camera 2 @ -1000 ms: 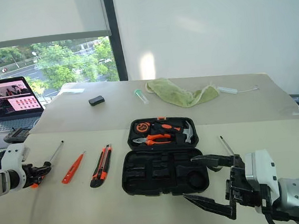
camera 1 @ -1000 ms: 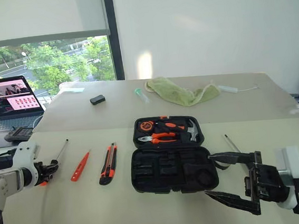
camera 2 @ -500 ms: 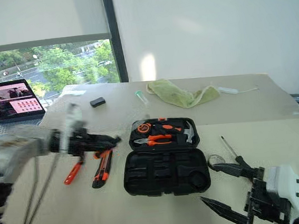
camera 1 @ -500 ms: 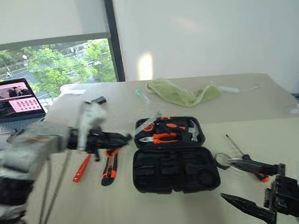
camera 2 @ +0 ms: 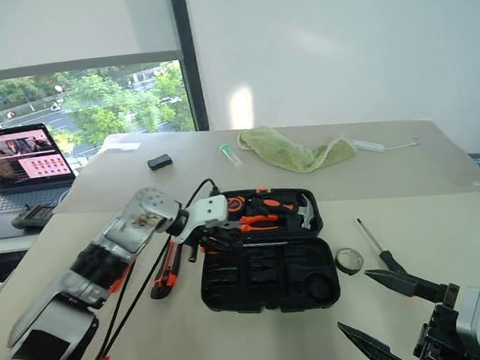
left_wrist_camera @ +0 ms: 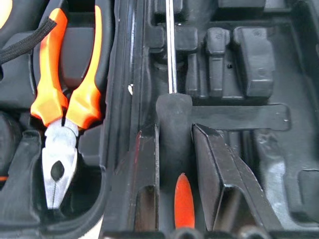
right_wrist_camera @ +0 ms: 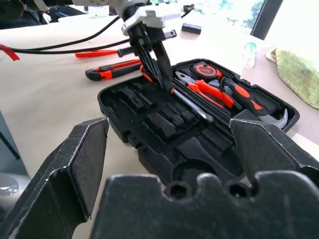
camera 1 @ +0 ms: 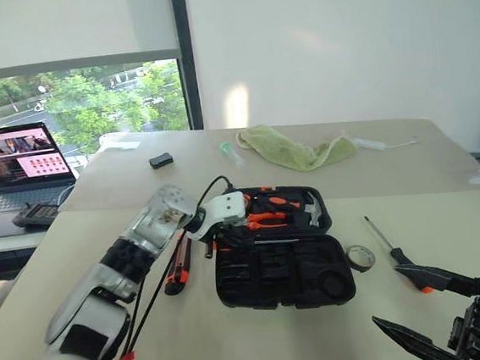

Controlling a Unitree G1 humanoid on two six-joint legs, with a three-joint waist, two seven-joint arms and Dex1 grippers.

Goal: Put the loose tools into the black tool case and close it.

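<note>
Over the open black tool case (camera 1: 282,265), the left gripper (right_wrist_camera: 152,62), clamped on a long screwdriver (left_wrist_camera: 171,74), has swung in from the table's left, leaving it still to be set down inside; right gripper (camera 1: 440,314) gapes empty.

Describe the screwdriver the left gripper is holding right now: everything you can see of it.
The screwdriver has a thin bare steel shaft and a black handle with an orange inlay. The left gripper is shut on the handle, a finger on each side. The shaft lies along the case, over the moulded slots near the hinge.
</note>
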